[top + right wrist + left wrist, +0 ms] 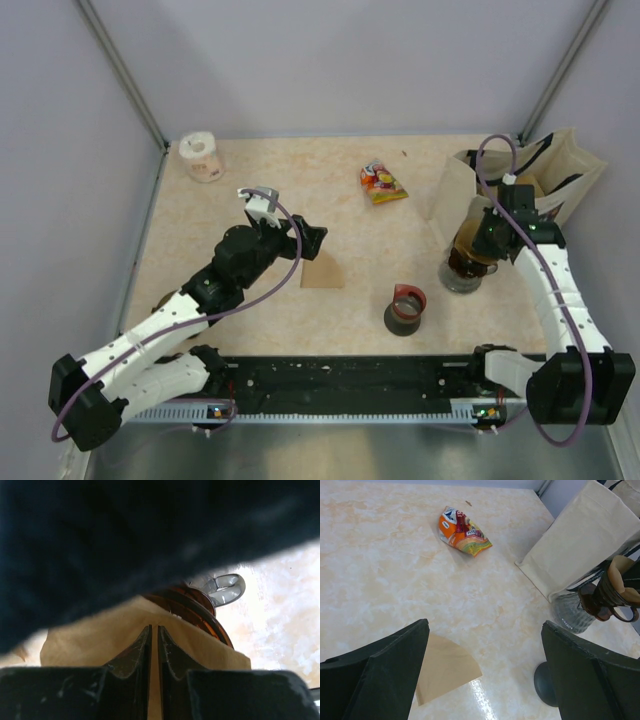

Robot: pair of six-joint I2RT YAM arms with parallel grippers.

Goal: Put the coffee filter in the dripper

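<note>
Lower centre in its wrist view, the right gripper (pixel 154 630) pinches the coffee filter (pixel 90 640) at the dripper (pixel 192 607) just beyond, so a skewed release could crumple it or tip the dripper off its glass cup (pixel 460 280); the left gripper (pixel 485 627) hangs spread.

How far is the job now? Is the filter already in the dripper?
Almost done. The coffee filter stands partly in the dripper, with the right gripper shut on it. Left to do: release it and seat it fully. The left gripper hangs open above a second filter on the table.
</note>
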